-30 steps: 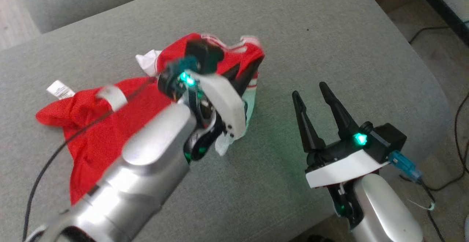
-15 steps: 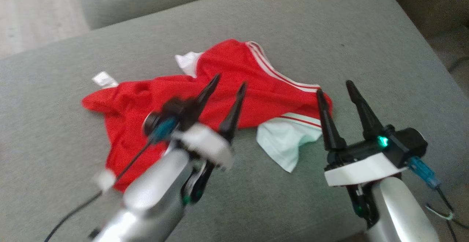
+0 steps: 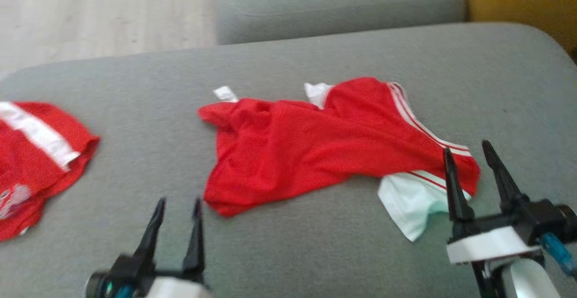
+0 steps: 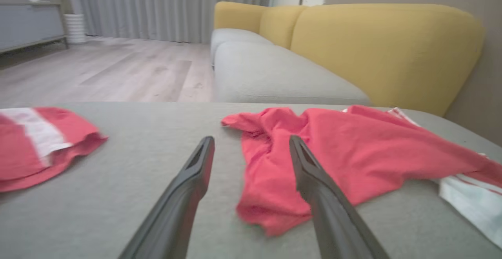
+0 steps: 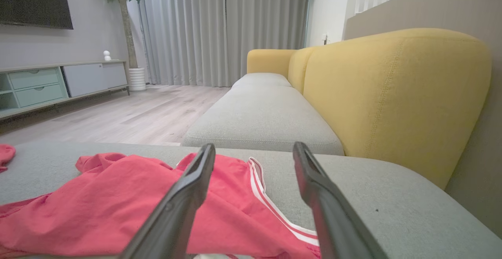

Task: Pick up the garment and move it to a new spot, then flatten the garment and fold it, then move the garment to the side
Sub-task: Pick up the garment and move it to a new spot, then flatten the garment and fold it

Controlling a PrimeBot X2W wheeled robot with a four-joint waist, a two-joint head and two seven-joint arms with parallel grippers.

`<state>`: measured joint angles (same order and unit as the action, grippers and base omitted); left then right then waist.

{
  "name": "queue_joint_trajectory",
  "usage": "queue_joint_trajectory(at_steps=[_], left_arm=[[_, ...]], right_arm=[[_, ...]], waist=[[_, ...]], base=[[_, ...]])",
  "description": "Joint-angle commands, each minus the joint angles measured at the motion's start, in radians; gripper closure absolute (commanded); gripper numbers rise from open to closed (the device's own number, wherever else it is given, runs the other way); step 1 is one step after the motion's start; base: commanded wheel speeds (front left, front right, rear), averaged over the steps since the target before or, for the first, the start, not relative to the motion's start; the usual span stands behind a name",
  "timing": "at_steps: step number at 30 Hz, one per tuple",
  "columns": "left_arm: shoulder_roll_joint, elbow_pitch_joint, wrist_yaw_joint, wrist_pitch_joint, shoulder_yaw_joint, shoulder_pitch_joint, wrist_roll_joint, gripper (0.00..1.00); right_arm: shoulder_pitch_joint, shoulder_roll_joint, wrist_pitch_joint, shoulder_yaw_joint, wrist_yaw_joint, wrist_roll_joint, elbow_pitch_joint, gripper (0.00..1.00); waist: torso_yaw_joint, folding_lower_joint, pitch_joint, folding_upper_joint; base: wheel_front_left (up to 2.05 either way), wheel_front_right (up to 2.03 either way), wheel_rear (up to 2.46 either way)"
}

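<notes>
A red garment (image 3: 315,149) lay crumpled across the middle of a grey cushion (image 3: 315,253). White stripes ran along its edge on the robot's right, and a pale panel (image 3: 408,201) poked out from under the near right corner. A small white label (image 3: 224,93) stuck out by its far left tip.

The left gripper (image 3: 179,203) hung low at the near left. Its fingers were parted with nothing between them and pointed over bare cushion just short of the garment's near hem. In the left wrist view one finger crossed the red cloth, though whether it touched could not be told.

The right gripper (image 3: 466,149) stood at the near right, jaws likewise wide apart and empty. Its fingertips were over the garment's striped corner, hovering clear of the cloth.

Well apart to the left, at the cushion's edge, lay a second red piece (image 3: 36,153) with a white band. Beyond the cushion ran a grey seat (image 3: 338,9), a yellow backrest (image 5: 392,94) and a pale wood floor (image 3: 103,14), with grey curtains (image 5: 188,28) along the far wall.
</notes>
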<state>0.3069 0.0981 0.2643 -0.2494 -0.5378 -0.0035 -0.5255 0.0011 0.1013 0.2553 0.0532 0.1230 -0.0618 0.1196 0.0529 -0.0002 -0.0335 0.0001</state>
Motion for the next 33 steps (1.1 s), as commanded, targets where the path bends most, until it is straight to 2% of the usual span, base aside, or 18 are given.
queue_joint_trajectory(at_steps=[1, 3, 8, 20, 26, 33], left_arm=[[0.007, -0.042, 0.001, -0.012, 0.064, -0.015, 0.023, 0.0], [-0.011, -0.068, -0.014, -0.012, 0.129, 0.044, 0.06, 0.0], [-0.065, -0.103, -0.093, -0.012, 0.258, 0.13, 0.151, 0.0], [-0.195, -0.078, -0.269, -0.012, 0.464, 0.205, 0.274, 0.0], [-0.229, -0.065, -0.322, -0.012, 0.518, 0.206, 0.313, 0.0], [-0.248, -0.056, -0.352, -0.012, 0.543, 0.203, 0.336, 0.0]], right_arm=[[-0.012, 0.008, 0.006, 0.013, 0.008, 0.007, -0.037, 0.0], [0.008, 0.003, 0.006, -0.003, 0.008, 0.013, -0.036, 0.0], [0.045, -0.014, 0.006, -0.03, 0.008, 0.018, -0.019, 0.0], [0.049, -0.035, 0.006, -0.023, 0.008, 0.034, 0.019, 0.0], [0.047, -0.038, 0.006, -0.013, 0.008, 0.032, 0.026, 0.0], [0.041, -0.041, 0.006, -0.003, 0.008, 0.028, 0.032, 0.0]], waist=[[-0.059, 0.0002, 0.034, -0.0001], [-0.082, 0.0002, 0.04, -0.0001], [-0.108, 0.0002, 0.051, -0.0001], [-0.081, 0.0002, 0.055, -0.0001], [-0.079, 0.0002, 0.056, -0.0001], [-0.075, 0.0002, 0.054, -0.0001]], base=[[0.0, 0.0, 0.0], [0.0, 0.0, 0.0], [0.0, 0.0, 0.0], [0.0, 0.0, 0.0], [0.0, 0.0, 0.0], [0.0, 0.0, 0.0]])
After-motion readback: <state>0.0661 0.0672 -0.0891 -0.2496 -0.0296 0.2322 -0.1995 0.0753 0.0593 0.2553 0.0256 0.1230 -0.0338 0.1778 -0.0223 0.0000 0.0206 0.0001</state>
